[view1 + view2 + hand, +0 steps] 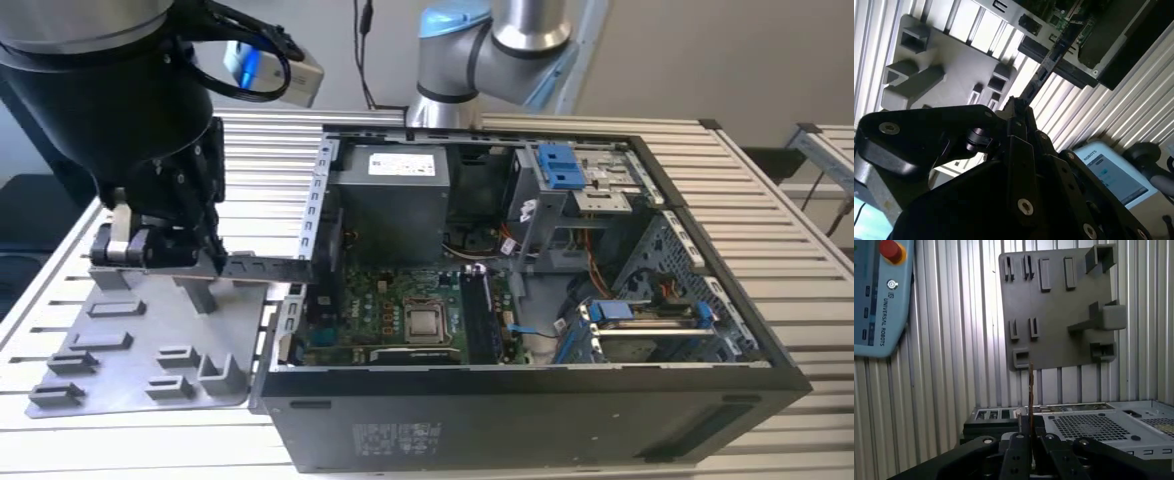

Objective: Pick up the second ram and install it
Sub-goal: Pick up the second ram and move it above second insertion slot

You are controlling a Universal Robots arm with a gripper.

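Observation:
The second ram (267, 267) is a thin dark stick held level above the grey plastic tray (127, 335), at the exterior view's left. One end reaches the side wall of the open computer case (534, 430). My gripper (200, 256) is shut on the stick near its middle. Both wrist views show the ram edge-on as a slim strip (1046, 65) (1030, 387) sticking out from between the closed black fingers (1019, 145) (1019, 450). The motherboard (400, 310) with its long memory slots (481, 315) lies inside the case, to the right of the stick.
The tray carries several upright grey blocks (1104, 315). A teach pendant (879, 295) lies on the slatted metal table (267, 150) beside it. Inside the case are a power supply (394, 190), blue drive clips (563, 165) and cables. The arm's base (494, 50) stands behind the case.

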